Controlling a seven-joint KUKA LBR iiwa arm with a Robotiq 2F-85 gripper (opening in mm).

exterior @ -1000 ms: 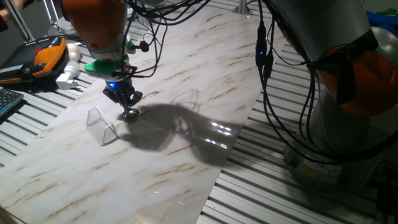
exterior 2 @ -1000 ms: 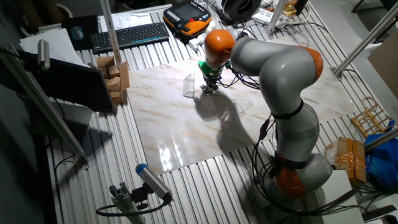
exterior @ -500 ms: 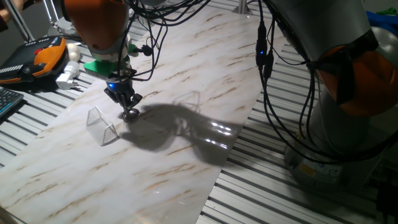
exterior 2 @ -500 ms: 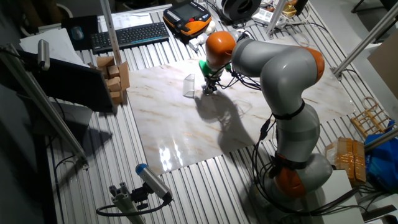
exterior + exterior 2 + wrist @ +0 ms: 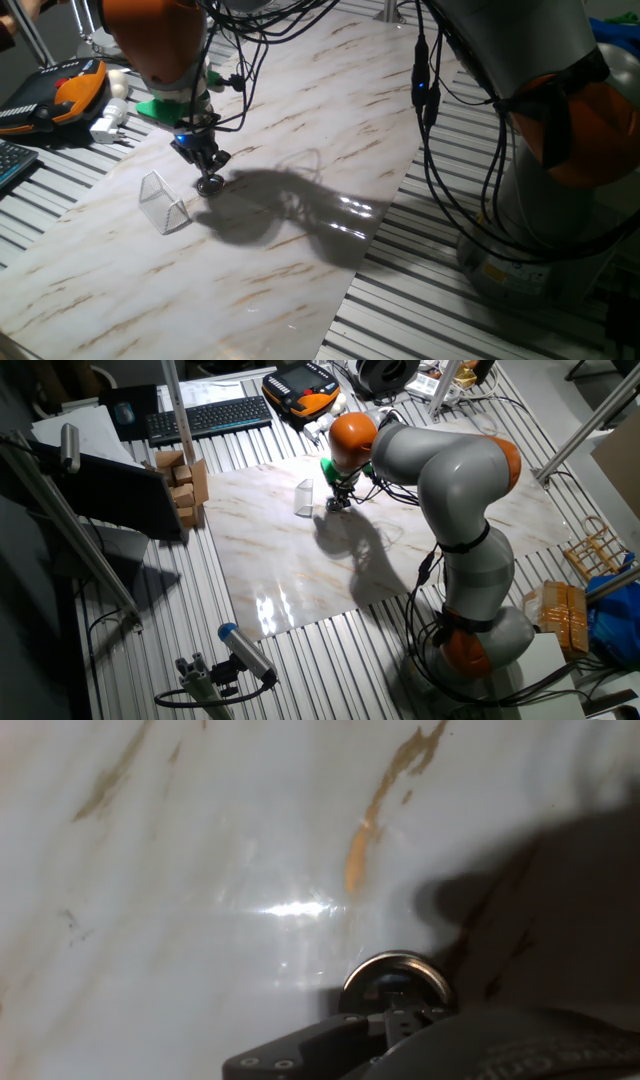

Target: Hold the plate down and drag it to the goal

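Plate [image 5: 398, 982] sits pinned directly under the jaws' tip; jaws fully shut.

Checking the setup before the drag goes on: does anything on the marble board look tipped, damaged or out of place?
Nothing stands out. The plate lies flat under the gripper, and the goal stands upright just beside it.

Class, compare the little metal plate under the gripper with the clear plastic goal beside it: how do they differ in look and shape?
The plate is a shiny, opaque silver disc; the goal is see-through. The plate lies flat and round; the goal stands up like a tent with triangular sides. The plate is smaller than the goal. Both rest on the marble board.
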